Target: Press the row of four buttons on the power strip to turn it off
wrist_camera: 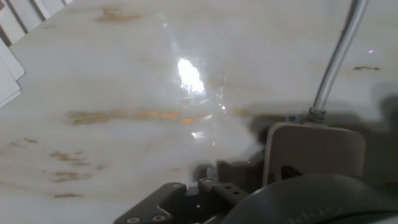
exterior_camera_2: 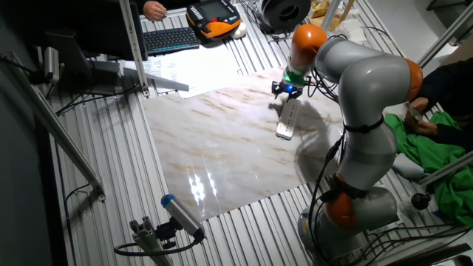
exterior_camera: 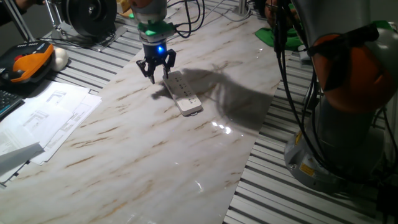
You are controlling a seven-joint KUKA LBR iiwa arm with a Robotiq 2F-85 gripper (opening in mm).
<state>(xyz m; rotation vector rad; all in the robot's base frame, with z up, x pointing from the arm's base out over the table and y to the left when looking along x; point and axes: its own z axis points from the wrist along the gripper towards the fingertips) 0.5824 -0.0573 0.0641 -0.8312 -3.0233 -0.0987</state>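
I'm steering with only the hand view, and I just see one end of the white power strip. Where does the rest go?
Observer: The power strip runs away from the fingers across the marble table. The fingers hang over its cord end.
Operator: Can you see the buttons?
Observer: Small dark marks line its top face, but the buttons are too small to make out.
Operator: Anything else nearby?
Observer: An orange and black handheld controller lies off the marble, far from the strip.
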